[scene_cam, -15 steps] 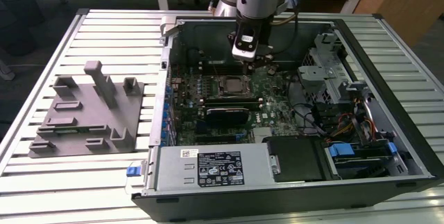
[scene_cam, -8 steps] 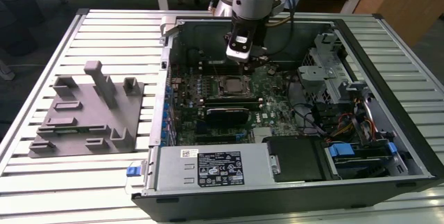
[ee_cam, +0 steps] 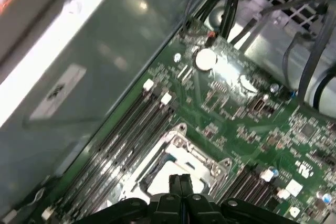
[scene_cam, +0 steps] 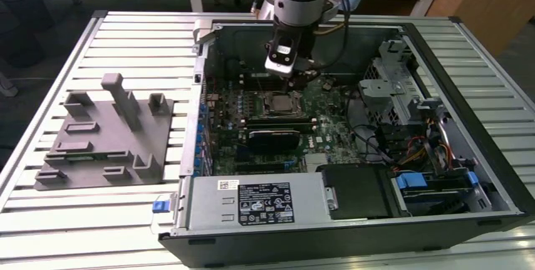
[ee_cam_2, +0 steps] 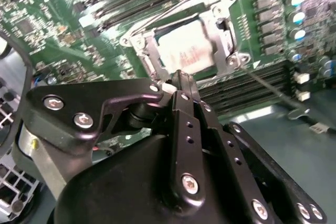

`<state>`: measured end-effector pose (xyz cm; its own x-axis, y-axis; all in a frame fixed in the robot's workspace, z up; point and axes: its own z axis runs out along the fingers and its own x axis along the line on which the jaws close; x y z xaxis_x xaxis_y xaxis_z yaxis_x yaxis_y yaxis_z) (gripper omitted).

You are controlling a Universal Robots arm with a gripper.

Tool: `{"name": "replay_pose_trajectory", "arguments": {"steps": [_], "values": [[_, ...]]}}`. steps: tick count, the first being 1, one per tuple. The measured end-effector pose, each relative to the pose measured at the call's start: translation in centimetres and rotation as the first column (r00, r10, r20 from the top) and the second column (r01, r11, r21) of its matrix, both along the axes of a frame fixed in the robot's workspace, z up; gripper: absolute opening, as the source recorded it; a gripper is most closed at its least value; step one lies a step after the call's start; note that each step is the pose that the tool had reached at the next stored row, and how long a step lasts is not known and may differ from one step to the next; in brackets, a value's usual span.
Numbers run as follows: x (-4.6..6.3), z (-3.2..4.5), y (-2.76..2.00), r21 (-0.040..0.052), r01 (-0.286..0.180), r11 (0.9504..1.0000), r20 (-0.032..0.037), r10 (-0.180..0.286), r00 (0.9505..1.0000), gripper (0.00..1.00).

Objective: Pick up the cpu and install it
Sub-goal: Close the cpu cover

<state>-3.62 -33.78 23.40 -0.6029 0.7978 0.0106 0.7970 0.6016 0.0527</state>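
Claw: my fingers pressed together, holding nothing.
Cpu: in its socket — just beneath me.
Risk: dropping lower — I'd likely scrape the chip.

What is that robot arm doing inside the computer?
The robot arm has reached down into the open computer case and its tool is right over the motherboard. The tool's fingers are pressed together with nothing between them. The cpu, a small silvery square chip, already sits in its socket, with the metal frame around it. So the chip is in place, and the tool hangs just above it.
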Motion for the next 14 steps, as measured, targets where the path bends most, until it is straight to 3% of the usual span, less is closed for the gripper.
{"name": "replay_pose_trajectory", "arguments": {"steps": [3, 5, 6, 14], "values": [[-0.3, -0.19, -0.39, 0.0027, -0.005, 1.0, -0.0001, 0.005, 1.0, 0.11], [-0.4, -0.25, -0.57, 0.0232, -0.005, 0.9997, 0.0, 0.005, 1.0, 0.11], [-0.4, -0.29, -0.66, 0.0283, -0.005, 0.9996, 0.0, 0.005, 1.0, 0.11], [-2.2, -1.05, -0.77, 0.0291, -0.005, 0.9996, -0.001, 0.005, 1.0, 0.11]]}}
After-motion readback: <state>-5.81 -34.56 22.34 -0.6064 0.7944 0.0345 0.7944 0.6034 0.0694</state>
